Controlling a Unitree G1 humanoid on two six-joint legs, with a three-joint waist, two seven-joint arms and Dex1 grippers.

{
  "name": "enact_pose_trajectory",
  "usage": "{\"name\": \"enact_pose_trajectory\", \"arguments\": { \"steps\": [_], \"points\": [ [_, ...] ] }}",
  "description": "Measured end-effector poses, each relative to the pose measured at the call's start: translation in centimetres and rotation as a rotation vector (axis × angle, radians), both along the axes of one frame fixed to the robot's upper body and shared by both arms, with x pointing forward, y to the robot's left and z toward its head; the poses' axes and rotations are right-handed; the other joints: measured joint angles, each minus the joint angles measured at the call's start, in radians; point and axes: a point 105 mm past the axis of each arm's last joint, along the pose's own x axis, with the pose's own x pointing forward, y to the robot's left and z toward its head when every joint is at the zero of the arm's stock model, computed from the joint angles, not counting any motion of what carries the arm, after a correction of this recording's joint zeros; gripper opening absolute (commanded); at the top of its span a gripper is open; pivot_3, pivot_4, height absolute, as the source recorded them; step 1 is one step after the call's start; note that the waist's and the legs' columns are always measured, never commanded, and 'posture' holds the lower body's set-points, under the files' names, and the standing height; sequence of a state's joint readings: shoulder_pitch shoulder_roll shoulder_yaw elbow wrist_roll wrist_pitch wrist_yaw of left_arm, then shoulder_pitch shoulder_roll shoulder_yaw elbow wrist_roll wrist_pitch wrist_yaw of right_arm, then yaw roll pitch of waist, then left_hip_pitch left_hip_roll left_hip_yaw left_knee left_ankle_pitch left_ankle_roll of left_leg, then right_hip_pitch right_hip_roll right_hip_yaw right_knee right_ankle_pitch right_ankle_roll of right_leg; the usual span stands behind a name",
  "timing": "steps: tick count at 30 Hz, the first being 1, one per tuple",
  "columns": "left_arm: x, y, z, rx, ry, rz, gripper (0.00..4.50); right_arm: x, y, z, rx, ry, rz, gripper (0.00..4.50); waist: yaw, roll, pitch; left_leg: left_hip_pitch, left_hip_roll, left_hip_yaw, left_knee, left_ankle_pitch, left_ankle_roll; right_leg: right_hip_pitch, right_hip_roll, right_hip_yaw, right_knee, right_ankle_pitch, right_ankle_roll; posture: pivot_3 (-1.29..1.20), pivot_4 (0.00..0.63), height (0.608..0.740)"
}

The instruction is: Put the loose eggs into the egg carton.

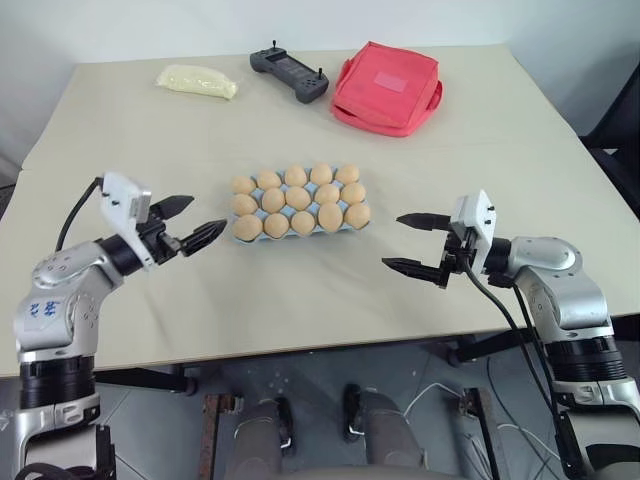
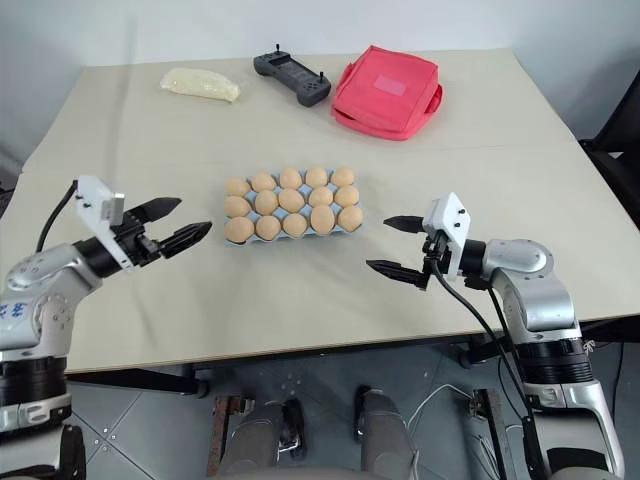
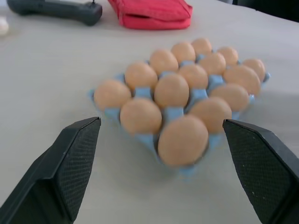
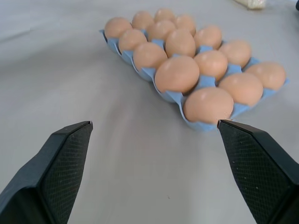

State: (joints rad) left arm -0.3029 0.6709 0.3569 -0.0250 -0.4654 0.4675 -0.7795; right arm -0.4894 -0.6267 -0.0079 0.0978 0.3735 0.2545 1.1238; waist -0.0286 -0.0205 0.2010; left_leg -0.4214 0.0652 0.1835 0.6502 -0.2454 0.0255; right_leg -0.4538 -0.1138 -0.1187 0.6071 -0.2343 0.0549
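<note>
The light blue egg carton point(image 1: 299, 236) sits mid-table, and tan eggs point(image 1: 298, 198) fill its cups in three rows. All the eggs I see sit in cups; loose eggs are out of view. My left gripper point(image 1: 210, 212) hovers just left of the carton, pointing at it, open and empty. To the carton's right, a short gap away, my right gripper point(image 1: 390, 240) also faces it, open and empty. In the left wrist view the carton point(image 3: 107, 113) lies close ahead between the wide-apart fingers point(image 3: 70, 158). The right wrist view shows the carton point(image 4: 168, 95) ahead, apart from the fingers point(image 4: 65, 158).
At the table's far side lie a red fabric pouch point(image 1: 388, 88), a black handheld controller point(image 1: 288, 75) and a pale yellow bag point(image 1: 197, 81). A dark chair point(image 1: 622, 130) stands past the right edge. Bare tabletop lies between the carton and the near edge.
</note>
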Motion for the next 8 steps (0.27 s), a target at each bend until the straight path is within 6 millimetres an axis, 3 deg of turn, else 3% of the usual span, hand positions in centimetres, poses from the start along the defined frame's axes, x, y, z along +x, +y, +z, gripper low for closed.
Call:
{"name": "enact_pose_trajectory", "arguments": {
  "steps": [3, 8],
  "points": [
    [-0.7, 1.2, 0.1, 0.009, -0.026, 0.032, 4.46, 0.2, -0.2, 0.0, 0.002, -0.001, -0.003, 4.50, 0.000, 0.000, 0.000, 0.000, 0.000, 0.000, -0.001, 0.000, 0.000, 0.000, 0.000, 0.000, -0.001, 0.000, 0.000, 0.00, 0.150, 0.740],
    [-1.4, 1.3, -0.3, 0.022, -0.027, 0.035, 4.46, 0.6, -0.1, 0.5, 0.002, -0.016, 0.005, 4.50, 0.001, 0.000, 0.000, -0.001, 0.000, 0.000, -0.002, 0.000, 0.000, 0.000, 0.000, 0.000, -0.003, 0.000, 0.000, 0.00, 0.150, 0.740]
  ]
}}
